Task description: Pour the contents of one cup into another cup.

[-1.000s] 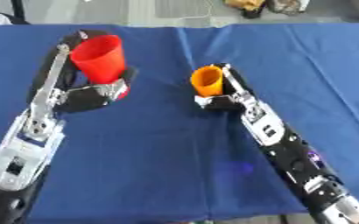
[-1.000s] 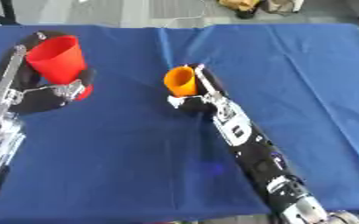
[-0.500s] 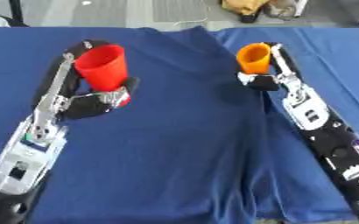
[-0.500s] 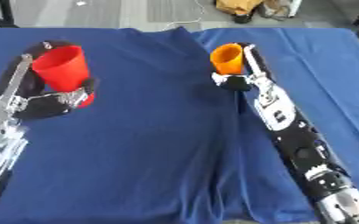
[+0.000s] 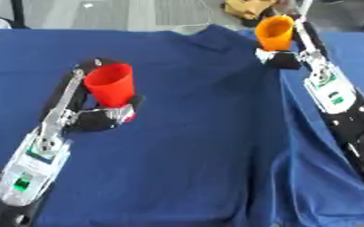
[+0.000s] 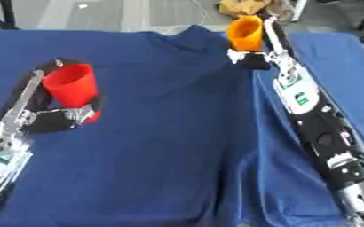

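A red cup (image 5: 110,85) is held upright above the left of the blue cloth, with my left hand (image 5: 100,118) curled round its lower part. An orange cup (image 5: 275,32) is held in the air at the far right, near the cloth's back edge, and my right hand (image 5: 281,57) is shut on its base. The two cups are far apart, with a wide stretch of cloth between them. I can see partly inside both cups.
The blue cloth (image 5: 193,146) covers the table and is rucked into a long fold running down beside my right arm (image 5: 337,102). Beyond the back edge lies grey floor with a tan object (image 5: 246,6).
The whole picture has shifted, so the head has moved. The orange cup has gone from near the middle toward the far right, away from the red cup. The cloth has bunched into a fold.
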### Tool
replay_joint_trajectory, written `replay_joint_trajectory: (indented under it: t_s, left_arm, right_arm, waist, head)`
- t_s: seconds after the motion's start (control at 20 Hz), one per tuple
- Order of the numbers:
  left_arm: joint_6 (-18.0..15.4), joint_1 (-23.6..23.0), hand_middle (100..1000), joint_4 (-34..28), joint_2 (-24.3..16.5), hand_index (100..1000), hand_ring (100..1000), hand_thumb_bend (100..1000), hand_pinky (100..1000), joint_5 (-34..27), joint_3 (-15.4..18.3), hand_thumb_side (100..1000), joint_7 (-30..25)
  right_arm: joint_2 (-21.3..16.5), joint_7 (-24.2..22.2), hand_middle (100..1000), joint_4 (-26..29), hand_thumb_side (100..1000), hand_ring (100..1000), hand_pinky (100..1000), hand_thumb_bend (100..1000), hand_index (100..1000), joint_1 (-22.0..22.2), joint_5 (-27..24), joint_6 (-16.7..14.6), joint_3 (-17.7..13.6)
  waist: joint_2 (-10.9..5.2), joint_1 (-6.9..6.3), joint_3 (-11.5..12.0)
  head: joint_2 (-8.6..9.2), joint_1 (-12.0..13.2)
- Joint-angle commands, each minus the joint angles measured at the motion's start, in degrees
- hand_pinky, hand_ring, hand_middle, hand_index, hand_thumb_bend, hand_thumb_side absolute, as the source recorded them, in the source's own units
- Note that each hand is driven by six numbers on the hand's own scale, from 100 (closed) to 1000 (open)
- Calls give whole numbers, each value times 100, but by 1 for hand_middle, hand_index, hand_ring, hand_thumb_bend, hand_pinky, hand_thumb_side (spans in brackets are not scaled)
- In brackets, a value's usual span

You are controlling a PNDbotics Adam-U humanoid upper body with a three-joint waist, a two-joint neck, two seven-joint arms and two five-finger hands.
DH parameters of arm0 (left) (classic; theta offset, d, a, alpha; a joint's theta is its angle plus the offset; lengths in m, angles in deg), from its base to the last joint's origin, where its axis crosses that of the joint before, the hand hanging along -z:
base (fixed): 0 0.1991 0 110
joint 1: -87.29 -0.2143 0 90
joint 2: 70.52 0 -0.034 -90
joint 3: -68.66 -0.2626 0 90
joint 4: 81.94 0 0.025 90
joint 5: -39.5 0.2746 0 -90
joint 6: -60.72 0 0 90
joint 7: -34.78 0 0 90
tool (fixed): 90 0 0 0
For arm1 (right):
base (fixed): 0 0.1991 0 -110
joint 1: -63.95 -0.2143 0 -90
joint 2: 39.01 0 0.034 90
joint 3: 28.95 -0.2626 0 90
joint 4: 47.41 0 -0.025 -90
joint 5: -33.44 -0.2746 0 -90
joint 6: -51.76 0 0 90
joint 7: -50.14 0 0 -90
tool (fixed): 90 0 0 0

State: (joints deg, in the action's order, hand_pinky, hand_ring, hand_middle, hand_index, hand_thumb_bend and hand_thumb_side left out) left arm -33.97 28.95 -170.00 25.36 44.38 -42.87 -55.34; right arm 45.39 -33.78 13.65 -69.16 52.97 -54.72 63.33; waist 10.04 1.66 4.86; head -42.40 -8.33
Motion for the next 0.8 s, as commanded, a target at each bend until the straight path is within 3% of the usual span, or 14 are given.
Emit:
replay_joint_trajectory:
  t_s: [0.05,0.8]
  left_arm:
    - [-29,37,415,9,-65,704,353,292,120,54,-27,148,-48]
    - [-121,22,416,302,31,704,355,283,125,182,-127,151,-166]
  right_arm:
    - [-266,-52,410,276,100,465,325,100,572,-205,-135,-7,-8]
    - [-245,-368,413,970,100,474,348,100,570,-606,-404,-43,250]
  waist:
    - [-128,10,-24]
    - [-172,56,-27]
  head:
    - [57,21]
    - [66,22]
